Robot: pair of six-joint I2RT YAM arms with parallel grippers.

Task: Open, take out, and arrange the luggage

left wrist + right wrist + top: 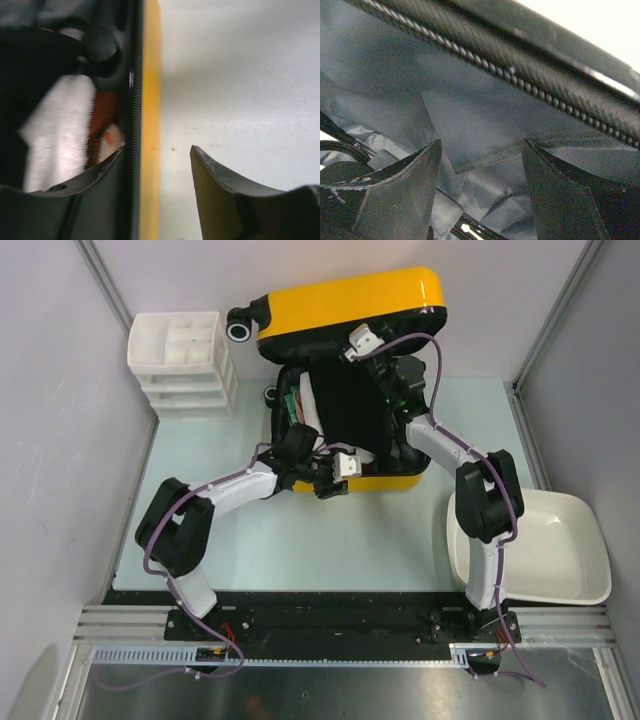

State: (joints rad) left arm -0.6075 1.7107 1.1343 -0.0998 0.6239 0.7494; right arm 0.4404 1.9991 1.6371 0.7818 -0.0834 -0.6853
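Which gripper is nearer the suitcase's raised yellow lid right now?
Right. The right gripper is up at the lid, jaws apart facing its grey lining. The left gripper straddles the suitcase's near rim, on the side opposite the lid.

A pale, mint-tinted table top (300, 540) sits inside an enclosure of plain white walls (50, 440), framed by slanting aluminium posts (105, 280). A white plastic drawer unit (182, 365) stands in the far left corner. A white tub (565, 540) rests at the right edge. Aluminium rails (120, 623) run along the near side. The light is soft and even.
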